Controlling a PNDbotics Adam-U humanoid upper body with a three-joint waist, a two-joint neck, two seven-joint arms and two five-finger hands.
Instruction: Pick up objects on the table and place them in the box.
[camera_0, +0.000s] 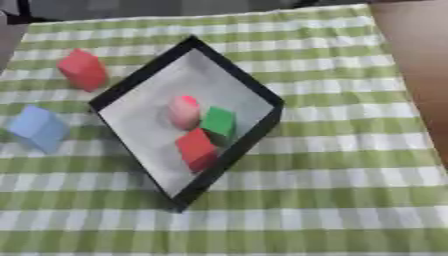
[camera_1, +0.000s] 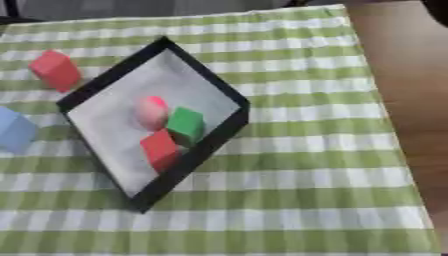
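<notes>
Hands: neither in view, state unknown. Box (camera_0: 131, 89), black-rimmed, on checked cloth (camera_0: 332, 200): holds pink piece (camera_0: 184, 111), green cube (camera_0: 218, 121), red block (camera_0: 196, 148). Outstanding, left of box: second red block (camera_0: 83, 69), blue block (camera_0: 38, 128)

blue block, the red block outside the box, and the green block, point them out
blue block (camera_0: 38, 128), left eye view, on its front face
red block outside the box (camera_0: 83, 69), left eye view, on its front face
green block (camera_0: 218, 121), left eye view, on its top face
</notes>
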